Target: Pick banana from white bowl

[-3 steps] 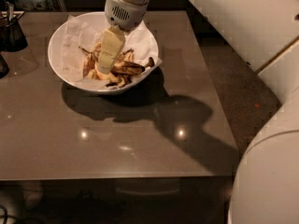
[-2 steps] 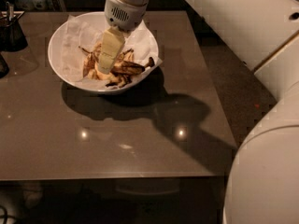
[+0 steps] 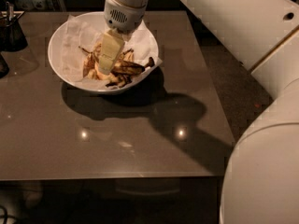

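Banana (image 3: 127, 69), browned, lying on crumpled paper inside white bowl (image 3: 54, 56), far left of desk (image 3: 117, 146); end effector (image 3: 106, 65) points straight down onto it, suiting top grasp; open or closed: cannot tell.

Lighting: dim, warm, from overhead. Two small glare spots mark the table (image 3: 46, 143) near centre. The gripper (image 3: 109, 63), pale-lit at 11 o'clock, is inside the white bowl (image 3: 55, 55). A hard arm shadow runs toward 4 o'clock.
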Available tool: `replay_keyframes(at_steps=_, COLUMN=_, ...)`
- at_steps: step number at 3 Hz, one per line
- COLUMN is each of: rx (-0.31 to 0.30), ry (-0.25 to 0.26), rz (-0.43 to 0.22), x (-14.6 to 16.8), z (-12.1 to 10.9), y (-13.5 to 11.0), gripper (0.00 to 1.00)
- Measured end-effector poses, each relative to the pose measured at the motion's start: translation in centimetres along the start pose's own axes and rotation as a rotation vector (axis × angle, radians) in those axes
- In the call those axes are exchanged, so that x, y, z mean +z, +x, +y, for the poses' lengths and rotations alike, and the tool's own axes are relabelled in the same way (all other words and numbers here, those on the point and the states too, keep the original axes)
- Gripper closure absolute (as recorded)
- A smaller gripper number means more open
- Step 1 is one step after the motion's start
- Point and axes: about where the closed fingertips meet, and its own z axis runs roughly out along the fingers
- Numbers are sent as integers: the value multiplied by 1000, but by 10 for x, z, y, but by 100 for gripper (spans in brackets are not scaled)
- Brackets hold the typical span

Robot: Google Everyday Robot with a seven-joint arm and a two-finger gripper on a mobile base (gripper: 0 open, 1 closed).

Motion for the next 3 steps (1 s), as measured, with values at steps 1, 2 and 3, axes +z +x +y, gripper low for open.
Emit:
replay_keyframes(at_steps=1, rx=6, ry=-2, rz=9, x=3, z=-1, y=0, gripper=26)
replay_keyframes(at_steps=2, rx=6, ry=-2, rz=14, x=4, z=-1, y=0, gripper=30)
replay_keyframes(at_steps=3, rx=0, ry=-5, rz=21, x=6, z=-2, y=-1, gripper=44)
